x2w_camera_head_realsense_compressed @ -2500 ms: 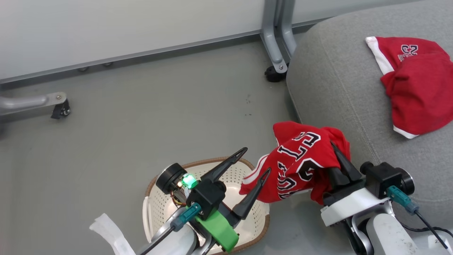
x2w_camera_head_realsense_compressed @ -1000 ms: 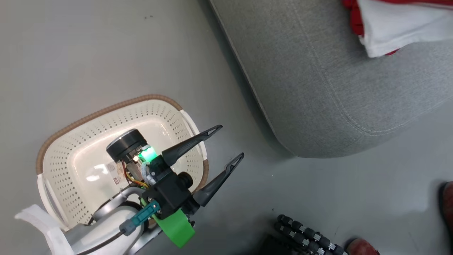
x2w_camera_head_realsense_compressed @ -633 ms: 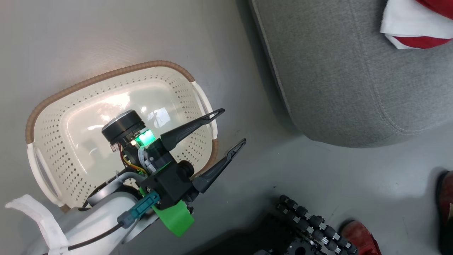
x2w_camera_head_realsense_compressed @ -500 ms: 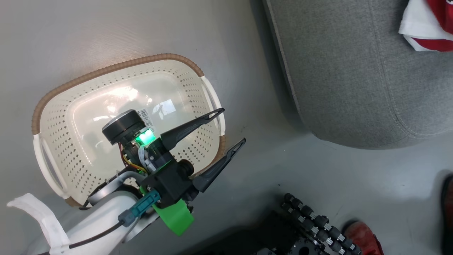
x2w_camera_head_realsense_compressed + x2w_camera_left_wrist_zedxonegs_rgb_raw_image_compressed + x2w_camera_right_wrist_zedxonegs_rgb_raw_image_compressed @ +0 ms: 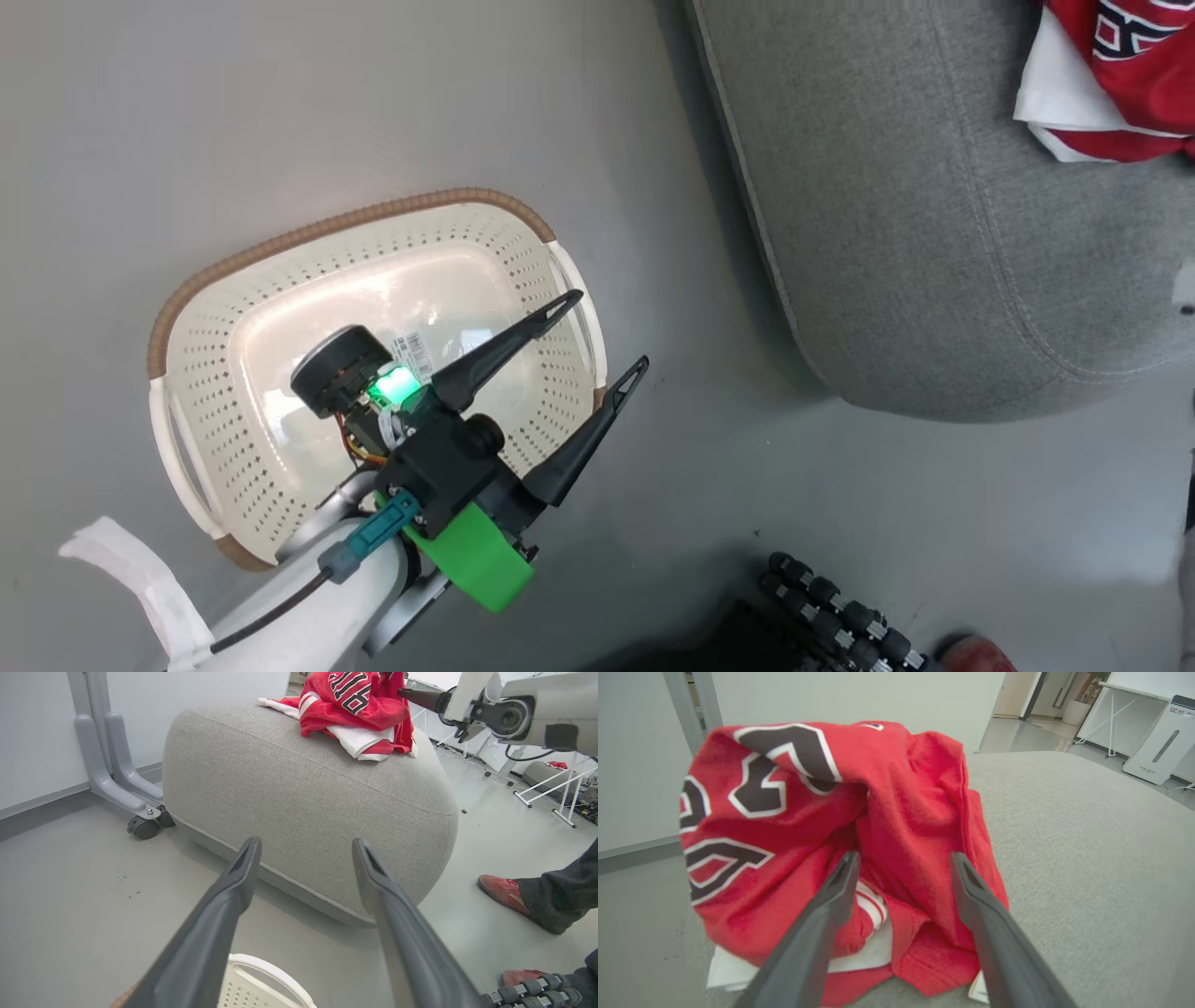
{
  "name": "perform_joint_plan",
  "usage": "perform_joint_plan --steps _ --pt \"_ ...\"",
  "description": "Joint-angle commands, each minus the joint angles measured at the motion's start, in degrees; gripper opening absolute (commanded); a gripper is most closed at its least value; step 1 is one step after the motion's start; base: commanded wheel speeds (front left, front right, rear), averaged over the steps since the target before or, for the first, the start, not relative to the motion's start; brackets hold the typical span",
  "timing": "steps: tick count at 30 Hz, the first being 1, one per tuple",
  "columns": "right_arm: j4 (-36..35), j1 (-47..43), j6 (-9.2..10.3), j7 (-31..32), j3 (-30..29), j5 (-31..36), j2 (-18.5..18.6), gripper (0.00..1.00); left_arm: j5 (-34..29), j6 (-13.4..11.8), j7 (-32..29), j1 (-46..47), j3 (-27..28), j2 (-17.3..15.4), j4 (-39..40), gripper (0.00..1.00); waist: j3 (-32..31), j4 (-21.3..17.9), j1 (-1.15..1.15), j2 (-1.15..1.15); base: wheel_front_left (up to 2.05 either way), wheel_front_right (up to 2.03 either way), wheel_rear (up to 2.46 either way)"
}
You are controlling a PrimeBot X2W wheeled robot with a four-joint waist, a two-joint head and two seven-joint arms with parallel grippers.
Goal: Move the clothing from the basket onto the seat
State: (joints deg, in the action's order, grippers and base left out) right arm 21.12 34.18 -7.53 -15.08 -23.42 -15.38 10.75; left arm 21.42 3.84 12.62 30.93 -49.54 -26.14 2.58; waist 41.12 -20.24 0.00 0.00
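The cream basket (image 5: 233, 392) stands on the floor with nothing inside but a label. My left gripper (image 5: 605, 332) hovers open over its right rim, fingers (image 5: 233, 891) pointing toward the grey seat (image 5: 934, 233). The red clothing (image 5: 1130, 65) lies heaped on the seat, the lettered jersey (image 5: 784, 812) bunched over white trim. My right gripper (image 5: 904, 858) is open at the heap, its fingers spread either side of a jersey fold. In the left wrist view the clothing (image 5: 359, 709) lies on the seat (image 5: 303, 784) beside my right arm (image 5: 514, 709).
A person's red shoe (image 5: 504, 891) and dark trouser leg (image 5: 560, 896) stand right of the seat. Grey table legs on casters (image 5: 140, 826) sit at the seat's left. My base's black roller wheel (image 5: 840, 607) is below the gripper. Grey floor separates basket and seat.
The head camera has swung. The jersey, held by my right gripper beside the basket earlier, now rests on the seat with that gripper open. My left gripper stays open over the basket.
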Motion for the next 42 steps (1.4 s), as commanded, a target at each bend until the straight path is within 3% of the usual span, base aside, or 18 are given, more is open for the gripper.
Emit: perform_joint_plan --steps 1,6,13,21,31,42 --pt "-1.6 -2.8 0.09 -0.1 1.0 0.7 -0.7 1.0 0.6 -0.5 0.7 -1.3 0.2 0.7 -0.9 1.0 -4.8 0.5 0.0 0.0 0.0 0.0 0.0" --pt "-6.7 -10.9 0.1 -0.1 4.3 2.5 -3.8 1.0 4.4 0.6 1.8 -4.2 -0.2 3.8 -5.0 1.0 -11.2 2.6 0.0 0.0 0.0 0.0 0.0" --pt "-8.5 -19.1 0.1 -0.1 12.4 3.2 -6.7 1.0 8.3 1.2 2.6 -8.9 3.0 8.9 -9.8 1.0 -19.6 7.9 0.0 0.0 0.0 0.0 0.0" --pt "-9.8 -24.9 0.1 -0.1 21.0 4.4 -7.5 1.0 3.0 -2.4 2.5 -18.7 17.3 15.0 -8.9 1.0 -28.5 15.0 0.0 0.0 0.0 0.0 0.0" --pt "-12.9 -29.7 0.1 -0.1 25.5 6.9 -6.7 1.0 -5.1 -4.2 2.5 -29.5 33.8 18.3 -8.6 1.0 -36.2 19.5 0.0 0.0 0.0 0.0 0.0" --pt "-15.7 -37.3 0.1 -0.1 25.6 7.6 -6.1 1.0 -10.2 -0.2 2.5 -39.3 45.3 21.5 -3.7 1.0 -42.4 21.4 0.0 0.0 0.0 0.0 0.0"
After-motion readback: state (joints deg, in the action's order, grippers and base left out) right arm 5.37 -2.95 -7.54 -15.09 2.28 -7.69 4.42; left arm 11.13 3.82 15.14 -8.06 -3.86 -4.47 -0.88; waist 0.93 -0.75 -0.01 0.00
